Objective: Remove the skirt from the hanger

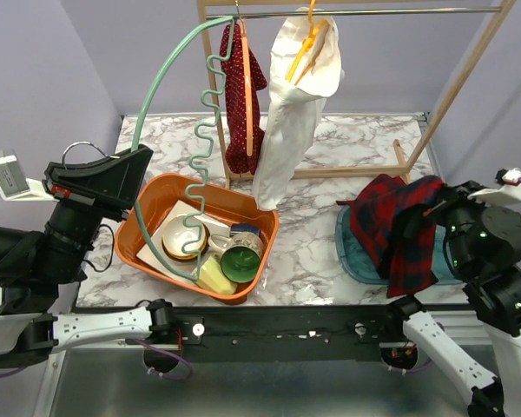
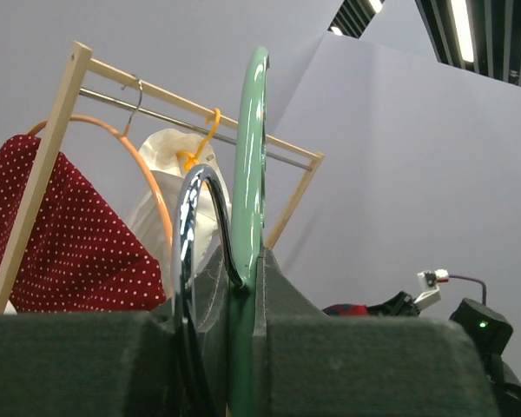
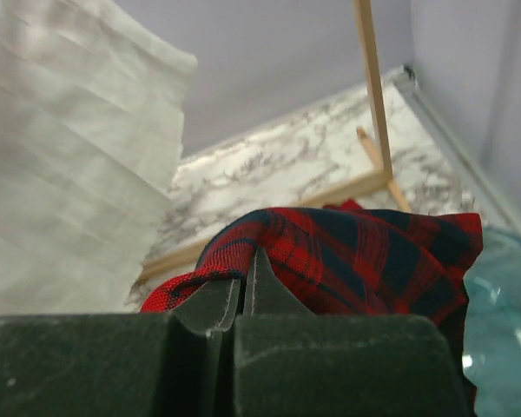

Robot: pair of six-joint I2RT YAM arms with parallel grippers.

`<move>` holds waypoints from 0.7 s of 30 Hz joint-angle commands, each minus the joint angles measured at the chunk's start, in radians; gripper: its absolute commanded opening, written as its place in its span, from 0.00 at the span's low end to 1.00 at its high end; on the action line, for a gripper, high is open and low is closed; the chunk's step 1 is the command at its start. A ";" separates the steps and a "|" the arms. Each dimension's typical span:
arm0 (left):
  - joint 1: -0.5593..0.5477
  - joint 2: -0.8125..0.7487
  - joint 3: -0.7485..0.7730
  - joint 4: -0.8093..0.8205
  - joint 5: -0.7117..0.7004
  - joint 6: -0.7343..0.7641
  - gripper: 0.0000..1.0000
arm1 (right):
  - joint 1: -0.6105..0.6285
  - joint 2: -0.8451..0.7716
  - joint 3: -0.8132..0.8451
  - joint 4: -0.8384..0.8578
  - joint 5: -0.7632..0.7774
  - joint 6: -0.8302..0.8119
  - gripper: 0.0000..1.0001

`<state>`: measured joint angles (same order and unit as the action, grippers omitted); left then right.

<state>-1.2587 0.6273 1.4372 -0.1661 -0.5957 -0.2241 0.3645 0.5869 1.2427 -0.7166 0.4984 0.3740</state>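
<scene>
The skirt [image 1: 399,230] is red and dark plaid, bunched over a teal tub [image 1: 352,252] at the right. My right gripper [image 1: 438,207] is shut on its edge. In the right wrist view the plaid cloth [image 3: 356,252] folds over the closed jaws of that gripper [image 3: 247,278]. The hanger [image 1: 204,130] is pale green with a wavy bar, bare of cloth. It arcs up from my left gripper [image 1: 141,155], and its wavy bar hangs in the air above the orange tub. In the left wrist view the left gripper [image 2: 243,278] is shut on the green rod [image 2: 250,156], with a shiny dark loop [image 2: 191,208] beside it.
An orange tub [image 1: 148,217] of dishes sits left of centre. A wooden rack [image 1: 469,87] spans the back. On it hang a red dotted garment [image 1: 241,95] on an orange hanger and a white garment [image 1: 286,130].
</scene>
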 commanded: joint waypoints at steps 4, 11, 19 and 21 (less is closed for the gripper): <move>-0.005 -0.026 -0.028 -0.042 -0.027 -0.008 0.00 | -0.002 0.017 -0.310 0.023 0.247 0.241 0.01; -0.005 0.026 0.042 -0.168 -0.001 0.005 0.00 | -0.030 0.173 -0.473 0.079 0.281 0.322 0.01; -0.005 0.071 0.065 -0.223 0.002 0.026 0.00 | -0.349 0.350 -0.534 -0.076 0.109 0.500 0.01; -0.004 0.083 0.066 -0.239 -0.001 0.028 0.00 | -0.398 0.353 -0.566 -0.081 0.086 0.509 0.13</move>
<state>-1.2591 0.6834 1.4792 -0.3798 -0.5980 -0.2153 0.0616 0.9279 0.7368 -0.7071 0.6640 0.7860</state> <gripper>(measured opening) 0.160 0.027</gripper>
